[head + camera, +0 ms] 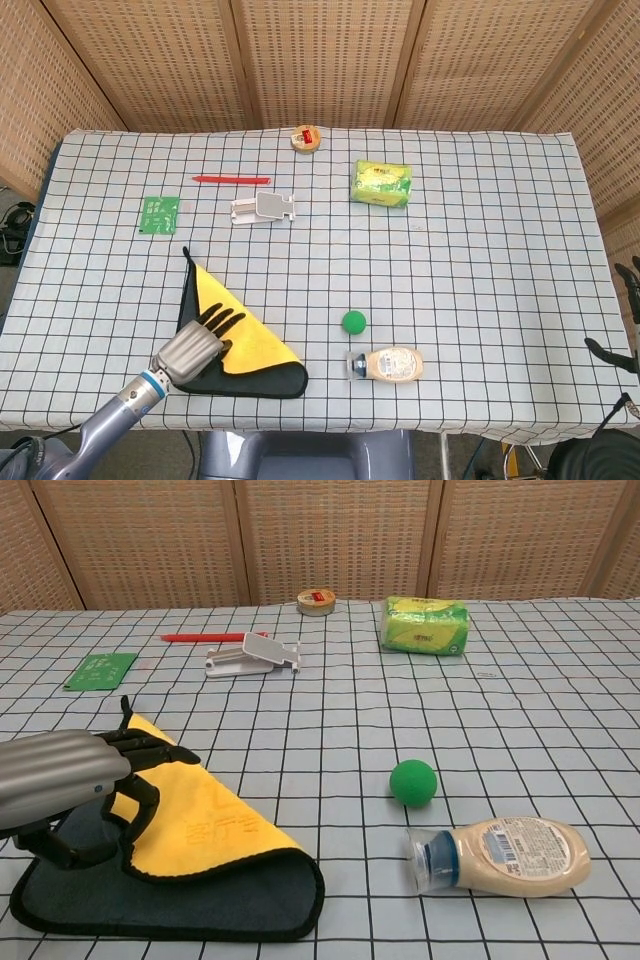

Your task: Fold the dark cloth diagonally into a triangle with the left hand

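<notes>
The dark cloth [268, 381] [205, 902] lies at the near left of the checked table. One corner is turned over, so its yellow underside [240, 325] [205, 815] shows as a triangle on top of the dark layer. My left hand [192, 345] [66, 778] sits at the left end of that flap, with its fingers curled over the yellow edge and gripping it. The cloth's loop tab points away at the far corner. My right hand [628, 300] shows only at the right edge of the head view, off the table, fingers apart and holding nothing.
A green ball [353, 321] [413, 782] and a lying sauce bottle [390, 363] [510, 855] are right of the cloth. Farther back are a white clip device [263, 208], red pen [231, 180], green circuit board [159, 214], green packet [382, 183] and tape roll [306, 138].
</notes>
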`<action>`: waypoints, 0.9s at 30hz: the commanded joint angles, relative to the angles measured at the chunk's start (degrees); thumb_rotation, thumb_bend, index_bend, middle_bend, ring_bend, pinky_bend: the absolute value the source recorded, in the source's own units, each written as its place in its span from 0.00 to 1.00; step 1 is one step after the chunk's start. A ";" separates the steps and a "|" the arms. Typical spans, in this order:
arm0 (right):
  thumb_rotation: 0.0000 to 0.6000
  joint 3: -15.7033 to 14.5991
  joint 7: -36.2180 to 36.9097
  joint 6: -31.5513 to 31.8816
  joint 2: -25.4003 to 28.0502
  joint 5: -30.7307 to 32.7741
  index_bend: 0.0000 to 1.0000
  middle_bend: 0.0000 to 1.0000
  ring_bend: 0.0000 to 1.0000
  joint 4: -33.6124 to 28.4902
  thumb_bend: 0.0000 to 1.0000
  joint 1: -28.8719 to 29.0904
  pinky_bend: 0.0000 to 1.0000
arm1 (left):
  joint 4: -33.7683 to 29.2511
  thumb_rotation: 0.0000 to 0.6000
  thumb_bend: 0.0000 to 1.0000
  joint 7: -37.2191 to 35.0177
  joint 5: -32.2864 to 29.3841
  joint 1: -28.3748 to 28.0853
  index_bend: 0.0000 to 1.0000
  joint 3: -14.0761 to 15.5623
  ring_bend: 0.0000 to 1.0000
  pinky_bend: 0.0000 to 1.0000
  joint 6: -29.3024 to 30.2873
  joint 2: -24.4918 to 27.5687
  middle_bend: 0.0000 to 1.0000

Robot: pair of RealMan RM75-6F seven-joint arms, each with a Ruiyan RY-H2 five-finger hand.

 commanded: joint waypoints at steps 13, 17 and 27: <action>1.00 -0.12 -0.84 -0.04 -0.24 -0.14 0.11 0.00 0.00 -0.25 0.00 0.12 0.00 | 1.85 1.00 0.46 -2.70 5.43 1.78 0.58 1.80 0.00 0.00 -0.44 3.22 0.00; 1.00 -0.16 -1.02 0.01 -0.28 -0.24 0.11 0.00 0.00 -0.32 0.00 0.13 0.00 | 2.39 1.00 0.46 -3.50 6.21 2.12 0.58 1.79 0.00 0.00 -0.73 3.53 0.00; 1.00 -0.18 -1.24 0.02 -0.31 -0.24 0.11 0.00 0.00 -0.34 0.00 0.15 0.00 | 3.42 1.00 0.46 -4.10 7.07 2.82 0.58 1.89 0.00 0.00 -1.60 3.89 0.00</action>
